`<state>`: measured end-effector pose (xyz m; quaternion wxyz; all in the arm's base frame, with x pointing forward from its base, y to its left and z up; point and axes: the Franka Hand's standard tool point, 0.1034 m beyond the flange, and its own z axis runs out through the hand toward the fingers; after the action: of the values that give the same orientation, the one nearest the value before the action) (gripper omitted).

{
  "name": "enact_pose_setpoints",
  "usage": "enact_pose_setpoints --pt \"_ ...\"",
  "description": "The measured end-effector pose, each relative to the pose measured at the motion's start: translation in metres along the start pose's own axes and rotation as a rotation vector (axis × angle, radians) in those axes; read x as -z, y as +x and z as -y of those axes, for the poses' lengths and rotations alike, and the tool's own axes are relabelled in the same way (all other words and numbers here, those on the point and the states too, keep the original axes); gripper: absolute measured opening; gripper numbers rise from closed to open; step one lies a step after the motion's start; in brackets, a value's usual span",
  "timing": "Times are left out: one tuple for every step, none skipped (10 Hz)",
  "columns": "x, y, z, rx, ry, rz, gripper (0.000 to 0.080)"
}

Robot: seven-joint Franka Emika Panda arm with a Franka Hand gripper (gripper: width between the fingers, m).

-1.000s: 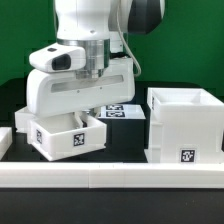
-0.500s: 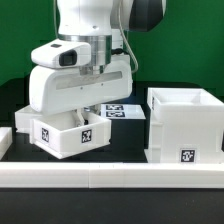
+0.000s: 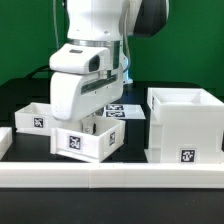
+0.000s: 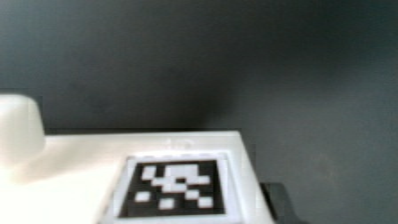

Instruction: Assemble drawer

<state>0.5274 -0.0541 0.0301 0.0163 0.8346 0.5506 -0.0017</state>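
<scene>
Progress looks slight: front tray (image 3: 85,143) and rear tray (image 3: 33,120) are outside the housing (image 3: 185,125); I cannot tell if the pincer (image 3: 88,120) grips.

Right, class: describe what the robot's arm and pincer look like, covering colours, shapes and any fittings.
The arm is glossy white with rounded casings and a black joint cover near the top. The pincer has a boxy white body, with a white-and-black module mounted on its upper side.
</scene>
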Motion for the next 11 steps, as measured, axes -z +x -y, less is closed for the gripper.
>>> enact_pose_setpoints --pt "0.000 -0.002 0.000 0.068 0.000 0.003 0.0041" --pt "-0.001 -0.003 -0.001 0.125 -0.001 0.007 0.0041" --pt "-0.001 -0.004 -0.001 0.160 0.000 0.009 0.0041" --pt "-0.002 -0.005 -0.001 0.260 -0.001 0.018 0.0041" --pt "-0.005 -0.004 0.000 0.366 -0.004 0.026 0.0041" --pt "-0.006 0.002 0.002 0.366 0.003 0.023 0.0041" --pt "-0.006 0.010 0.003 0.364 0.002 0.018 0.0041" --pt "-0.009 0.013 0.005 0.369 0.007 0.018 0.0041" --pt "-0.009 0.012 0.003 0.366 -0.012 0.014 0.0041" --pt "-0.010 0.011 0.004 0.363 -0.009 0.015 0.0041" --pt "-0.010 0.011 0.004 0.363 -0.009 0.015 0.0041"
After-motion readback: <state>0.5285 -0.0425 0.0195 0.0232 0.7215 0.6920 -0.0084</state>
